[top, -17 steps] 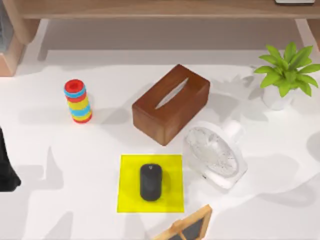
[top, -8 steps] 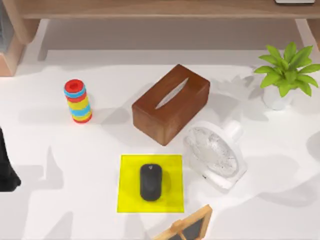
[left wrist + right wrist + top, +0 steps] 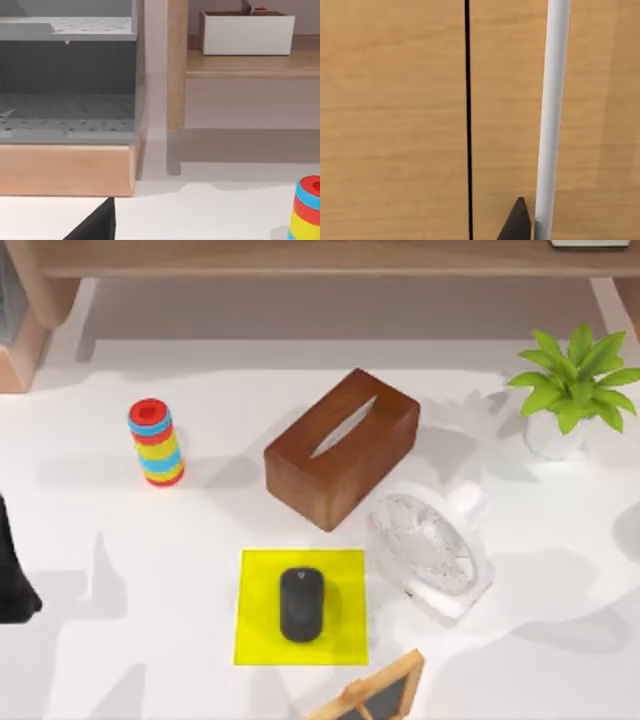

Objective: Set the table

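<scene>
White table [image 3: 120,570], objects unmoved since before.

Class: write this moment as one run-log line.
left arm: parked, table's left edge | mouse: on yellow mat | tissue box: centre | table: nothing held

Rendered desk setting, home-office kind. White table [image 3: 120,640] carries black computer mouse [image 3: 301,604] centred on yellow mouse mat [image 3: 258,580]. Brown wooden tissue box [image 3: 340,447] just behind mat; white desk fan [image 3: 430,550] lying to mat's right. Potted green plant [image 3: 572,390] at far right, stack of coloured toy rings [image 3: 155,442] at left. Light-wood shelf unit [image 3: 240,67] along back edge holds white storage box [image 3: 245,34]. Wooden-framed small chalkboard [image 3: 375,695] at near edge.
</scene>
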Robot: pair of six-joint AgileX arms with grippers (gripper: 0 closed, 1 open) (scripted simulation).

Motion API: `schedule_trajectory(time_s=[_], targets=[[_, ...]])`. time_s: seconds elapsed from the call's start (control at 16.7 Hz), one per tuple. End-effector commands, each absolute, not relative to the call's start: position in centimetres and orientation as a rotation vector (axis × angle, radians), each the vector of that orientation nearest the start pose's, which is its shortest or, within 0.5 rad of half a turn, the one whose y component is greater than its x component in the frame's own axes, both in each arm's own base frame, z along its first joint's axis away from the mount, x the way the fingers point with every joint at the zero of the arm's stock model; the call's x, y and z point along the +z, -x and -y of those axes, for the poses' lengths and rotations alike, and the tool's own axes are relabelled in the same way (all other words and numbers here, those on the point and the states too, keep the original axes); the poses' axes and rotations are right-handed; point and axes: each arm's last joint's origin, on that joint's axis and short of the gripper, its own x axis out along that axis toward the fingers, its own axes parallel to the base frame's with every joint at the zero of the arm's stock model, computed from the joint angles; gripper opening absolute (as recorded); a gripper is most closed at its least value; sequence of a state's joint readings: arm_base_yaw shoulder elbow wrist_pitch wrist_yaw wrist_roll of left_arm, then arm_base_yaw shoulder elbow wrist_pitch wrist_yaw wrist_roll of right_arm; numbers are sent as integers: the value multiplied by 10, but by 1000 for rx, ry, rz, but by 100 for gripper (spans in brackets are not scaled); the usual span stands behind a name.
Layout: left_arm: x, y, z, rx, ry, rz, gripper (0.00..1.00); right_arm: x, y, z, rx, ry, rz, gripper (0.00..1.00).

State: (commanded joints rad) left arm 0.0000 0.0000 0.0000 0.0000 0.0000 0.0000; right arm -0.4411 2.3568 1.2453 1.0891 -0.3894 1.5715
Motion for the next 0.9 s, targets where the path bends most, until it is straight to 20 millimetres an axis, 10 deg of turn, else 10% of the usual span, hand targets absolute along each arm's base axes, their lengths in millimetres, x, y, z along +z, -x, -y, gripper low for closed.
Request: schedule_trajectory(time_s=[0.48, 0.9], targets=[[160, -106, 1, 0, 0, 0, 100, 85, -425, 186, -91, -1552, -19, 100], [160, -106, 1, 0, 0, 0, 100, 174, -378, 141, -145, -1240, -6, 100]])
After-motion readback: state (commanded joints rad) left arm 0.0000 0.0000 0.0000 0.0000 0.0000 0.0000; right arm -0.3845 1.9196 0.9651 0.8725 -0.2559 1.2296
